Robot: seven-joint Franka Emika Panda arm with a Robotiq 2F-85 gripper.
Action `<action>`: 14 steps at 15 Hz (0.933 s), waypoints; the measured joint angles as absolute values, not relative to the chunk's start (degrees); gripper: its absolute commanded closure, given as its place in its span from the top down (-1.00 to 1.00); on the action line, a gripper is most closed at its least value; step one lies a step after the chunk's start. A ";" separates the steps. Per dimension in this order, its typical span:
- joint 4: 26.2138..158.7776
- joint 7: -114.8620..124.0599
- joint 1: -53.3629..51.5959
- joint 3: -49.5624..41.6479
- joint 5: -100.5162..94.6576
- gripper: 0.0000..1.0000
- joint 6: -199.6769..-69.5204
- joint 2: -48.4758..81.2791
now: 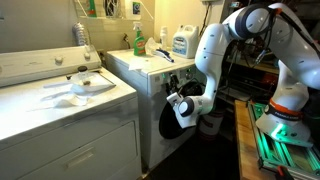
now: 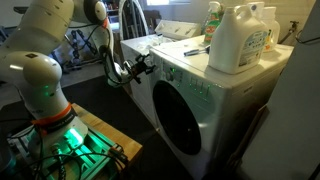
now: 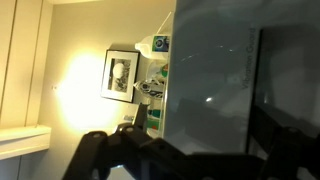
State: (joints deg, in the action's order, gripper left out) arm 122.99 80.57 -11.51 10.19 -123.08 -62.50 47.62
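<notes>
My gripper (image 1: 179, 101) hangs at the front upper edge of a white front-loading washer (image 1: 150, 72), just above its dark round door (image 1: 168, 120). In an exterior view it sits at the machine's top corner (image 2: 142, 66), beside the door (image 2: 181, 122). In the wrist view the dark fingers (image 3: 185, 152) stand apart at the bottom of the picture. A grey panel of the washer (image 3: 215, 70) fills the space behind them. Nothing shows between the fingers. It is unclear whether a finger touches the machine.
A large white detergent jug (image 2: 240, 40) (image 1: 181, 42) and a green bottle (image 1: 138, 40) stand on the washer's top. A second white machine (image 1: 60, 115) with white items on its lid (image 1: 85, 85) stands beside it. The robot's base (image 2: 55, 135) glows green.
</notes>
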 measured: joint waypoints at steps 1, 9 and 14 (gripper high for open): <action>122.67 80.93 -11.51 9.96 -123.11 1.00 -62.13 47.83; 122.16 81.77 -12.73 7.52 -127.10 1.00 -56.46 51.34; 123.21 81.74 -12.98 6.24 -130.21 1.00 -54.56 52.23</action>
State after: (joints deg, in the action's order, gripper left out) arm 123.21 81.74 -12.98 6.24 -130.21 -54.56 52.23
